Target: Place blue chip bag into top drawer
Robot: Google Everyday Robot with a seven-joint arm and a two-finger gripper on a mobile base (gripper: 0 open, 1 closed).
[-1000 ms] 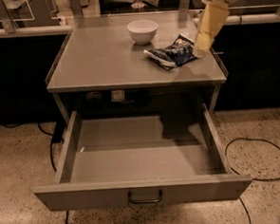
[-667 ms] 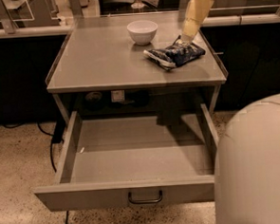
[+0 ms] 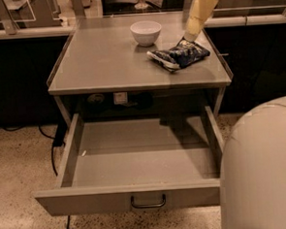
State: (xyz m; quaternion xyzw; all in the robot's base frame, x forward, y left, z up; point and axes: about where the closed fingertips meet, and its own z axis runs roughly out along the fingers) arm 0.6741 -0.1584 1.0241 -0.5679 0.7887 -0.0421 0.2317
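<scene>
Grey tabletop (image 3: 105,60) with white bowl (image 3: 145,32) and blue chip bag (image 3: 179,55), gripper (image 3: 190,35) in the air above the bag

The gripper (image 3: 192,33) comes down at a slant from above and behind the bag (image 3: 179,54). Its pale yellowish body leans to the right, and its tip hovers well above the table. A big rounded pale shell (image 3: 263,167) of the robot bulks nearer than the bag, to its right.

The tool (image 3: 192,34) hung over the far right part of the counter (image 3: 106,65). A white bowl (image 3: 145,32) stood upright on the counter just left of it. Well below and left of it, a black cable (image 3: 53,161) trailed across the speckled floor (image 3: 16,192).
</scene>
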